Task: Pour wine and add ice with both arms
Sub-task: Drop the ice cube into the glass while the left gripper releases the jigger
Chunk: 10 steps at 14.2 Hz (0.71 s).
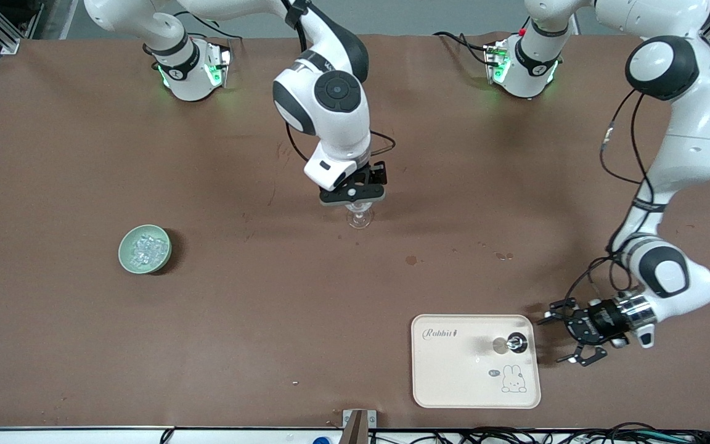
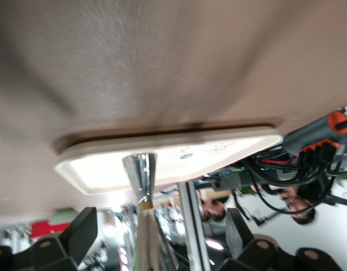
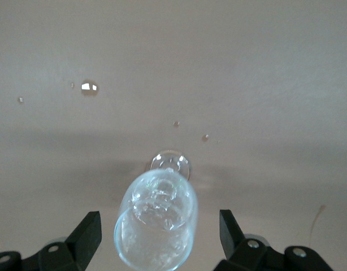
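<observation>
Right hand (image 1: 355, 196) poised directly over the clear stemmed glass (image 1: 359, 217) standing upright mid-counter, fingers (image 3: 87, 232) spread wide to either side of the bowl and touching nothing; released. Glass bowl (image 3: 156, 226) seen from the right wrist view holding clear, glittering ice cubes (image 3: 156, 203), round foot (image 3: 170, 162) flat on the brown counter (image 1: 71, 135). Further ice (image 1: 145, 246) heaped in a small pale green bowl (image 1: 126, 259), well apart from the right hand toward the right arm's end of the counter. Left hand (image 1: 567, 338) low and turned sideways just beside the edge of the cream rectangular tray with a rabbit print (image 1: 453, 382), fingers (image 2: 80, 231) parted; released. Slim, shiny metal jigger (image 2: 141, 175) standing on that tray, just ahead of the open left hand and between its fingers in the left wrist view, not gripped. Judged handling: glass thin, light, top-heavy and fragile, best taken at the stem or low on the bowl with mild pressure; cubes small, wet and slippery, prone to scatter; jigger rigid, smooth, best held around the narrow waist. Droplets (image 3: 89, 87) on the counter near the glass foot. Wide open room around the glass on all sides; tray rim close under the left hand, counter edge near the tray.
</observation>
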Motion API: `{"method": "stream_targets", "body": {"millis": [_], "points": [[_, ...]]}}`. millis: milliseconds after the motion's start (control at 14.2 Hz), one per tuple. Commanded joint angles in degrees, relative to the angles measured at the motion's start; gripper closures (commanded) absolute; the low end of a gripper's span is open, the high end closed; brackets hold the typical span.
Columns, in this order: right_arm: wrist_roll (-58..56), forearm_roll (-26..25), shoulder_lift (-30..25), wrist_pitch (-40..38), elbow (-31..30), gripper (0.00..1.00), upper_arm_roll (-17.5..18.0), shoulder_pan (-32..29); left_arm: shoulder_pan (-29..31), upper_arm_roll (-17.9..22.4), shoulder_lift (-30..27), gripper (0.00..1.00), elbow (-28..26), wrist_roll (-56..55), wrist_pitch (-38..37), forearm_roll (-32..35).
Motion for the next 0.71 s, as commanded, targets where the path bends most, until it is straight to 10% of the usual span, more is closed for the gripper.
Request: {"method": "stream_targets", "body": {"millis": [0, 635], "points": [[-0.2, 0.0, -5.7, -1.2, -1.0, 0.01, -1.4, -4.6, 1.9, 0.8, -8.3, 0.0, -4.2, -7.3, -4.2, 10.7], [-14.4, -5.9, -19.5, -9.1, -7.7, 0.0, -1.1, -26.4, 3.2, -0.1, -30.6, 0.0, -4.0, -8.9, -26.7, 27.3]]}}
